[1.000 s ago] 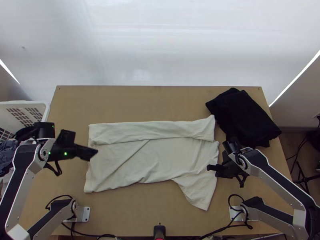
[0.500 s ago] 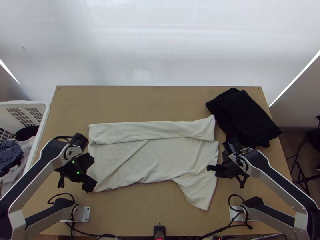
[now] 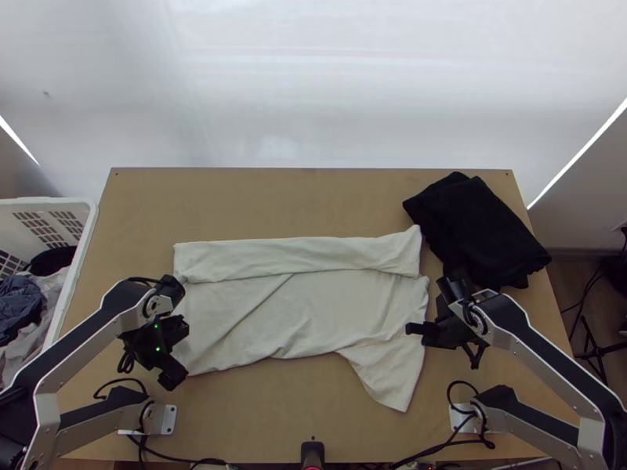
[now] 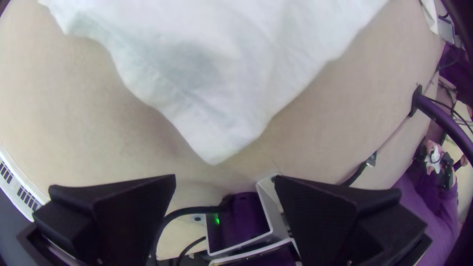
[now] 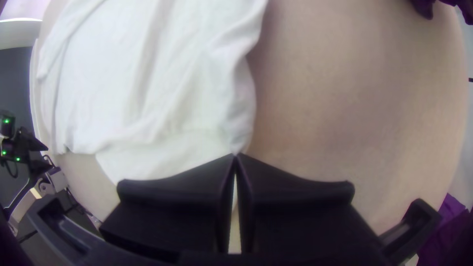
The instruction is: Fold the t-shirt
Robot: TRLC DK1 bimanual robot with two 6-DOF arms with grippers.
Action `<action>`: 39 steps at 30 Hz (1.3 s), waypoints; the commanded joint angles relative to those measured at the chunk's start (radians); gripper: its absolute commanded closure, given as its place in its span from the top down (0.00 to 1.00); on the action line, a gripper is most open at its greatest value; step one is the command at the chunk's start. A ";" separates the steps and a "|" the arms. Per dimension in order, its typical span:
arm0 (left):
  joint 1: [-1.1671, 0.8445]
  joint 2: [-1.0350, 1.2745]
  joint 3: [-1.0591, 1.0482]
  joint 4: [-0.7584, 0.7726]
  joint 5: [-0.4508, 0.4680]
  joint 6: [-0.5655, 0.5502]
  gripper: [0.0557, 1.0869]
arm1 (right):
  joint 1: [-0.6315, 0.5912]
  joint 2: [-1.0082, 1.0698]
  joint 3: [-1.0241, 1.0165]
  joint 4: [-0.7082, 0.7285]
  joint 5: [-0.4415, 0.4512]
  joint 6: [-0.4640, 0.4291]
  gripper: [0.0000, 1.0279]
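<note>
A cream t-shirt (image 3: 313, 309) lies on the table, its far edge folded over in a long strip and a sleeve sticking out at the near right. My left gripper (image 3: 180, 348) is over the shirt's near left corner; in the left wrist view that gripper (image 4: 225, 180) is open, its fingers wide apart, with the shirt's corner (image 4: 217, 133) beyond them. My right gripper (image 3: 411, 328) stands at the shirt's right edge. In the right wrist view the right gripper (image 5: 235, 156) has its fingertips together, beside the edge of the shirt (image 5: 148, 98); I cannot tell whether cloth is between them.
A pile of black cloth (image 3: 482, 227) lies at the table's far right. A white basket (image 3: 88, 223) with clothes stands off the left edge. A black post (image 3: 312, 453) is at the near edge, and bare table (image 3: 274, 200) lies beyond the shirt.
My left gripper has come toward the table's near edge, from the shirt's left side to its near left corner. The right arm and shirt have stayed put.
</note>
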 commanded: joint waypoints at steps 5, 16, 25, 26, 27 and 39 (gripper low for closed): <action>-0.002 0.035 -0.021 0.097 0.028 0.022 0.95 | 0.001 -0.009 -0.003 0.000 0.001 0.000 0.03; -0.001 0.038 -0.031 0.121 0.038 0.034 0.80 | 0.001 -0.019 -0.004 -0.001 0.007 0.000 0.03; 0.048 0.064 -0.070 0.245 0.120 0.044 0.04 | 0.001 -0.032 0.000 -0.011 0.007 0.000 0.03; 0.059 0.078 -0.067 0.245 0.121 0.040 0.04 | 0.001 -0.033 0.002 -0.012 0.007 0.000 0.03; 0.079 0.083 -0.066 0.250 0.132 0.045 0.04 | 0.001 -0.036 0.003 -0.014 0.007 0.001 0.03; 0.222 -0.235 0.031 0.275 0.370 0.010 0.04 | 0.123 -0.208 0.082 -0.075 -0.004 0.020 0.03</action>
